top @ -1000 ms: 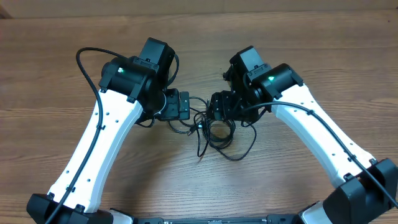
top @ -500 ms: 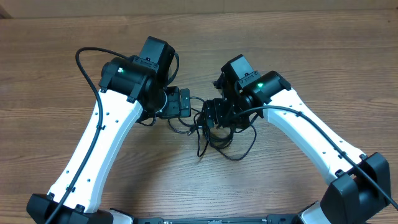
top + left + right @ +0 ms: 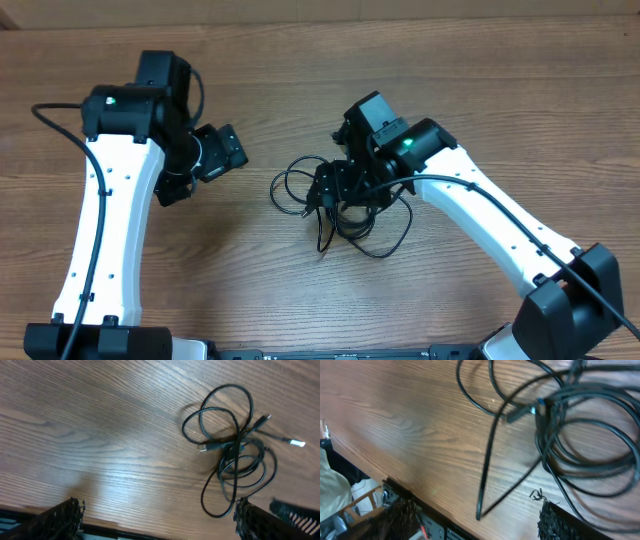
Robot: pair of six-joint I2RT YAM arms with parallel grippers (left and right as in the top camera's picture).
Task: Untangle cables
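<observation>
At the middle of the wooden table (image 3: 480,70), we found the cables (image 3: 345,215) lying in one loose black tangle. Several loops overlapped, and a single strand trailed toward the near edge. From the left wrist view we noted a silver-tipped plug (image 3: 297,442) sticking out at one side of the pile and a second plug (image 3: 202,448) lying among the loops.

The right gripper (image 3: 335,188) sat directly over the tangle. Its fingers (image 3: 550,522) stood wide apart, one strand ran across the wood between them, and nothing was pinched.

The left gripper (image 3: 222,152) hung well to the left of the cables and apart from them. It was spread fully, with wood grain showing between its fingers (image 3: 60,520), and it gripped nothing.

A green light (image 3: 407,143) glowed on the right arm, and a second light (image 3: 108,99) glowed on the left arm.
</observation>
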